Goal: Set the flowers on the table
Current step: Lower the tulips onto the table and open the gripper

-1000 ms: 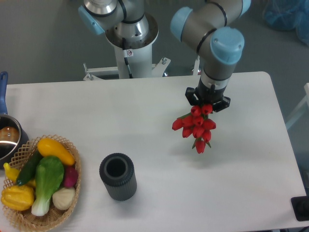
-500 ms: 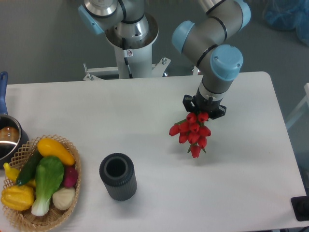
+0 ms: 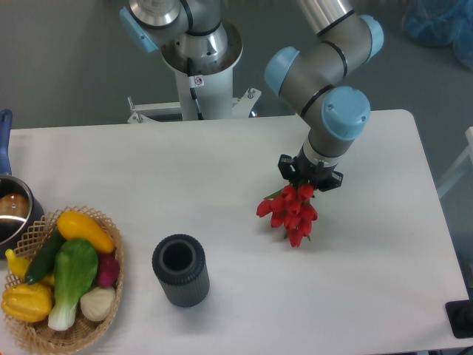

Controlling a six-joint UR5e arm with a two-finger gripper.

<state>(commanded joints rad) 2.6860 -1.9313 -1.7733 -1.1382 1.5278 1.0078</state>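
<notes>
Step in hand: lowering. The black two-finger gripper (image 3: 309, 174) clamps the red tulip bunch (image 3: 290, 213) (stems hidden) above the white matte table (image 3: 222, 170); next, release.

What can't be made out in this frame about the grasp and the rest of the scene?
- Tool fingers: hidden by the wrist above, fixed camera.
- Flowers: stems covered by the tool; contact with the table unclear from overhead.
- Pot: cut off by the left edge.
- Black object: cut off at the right edge.
</notes>
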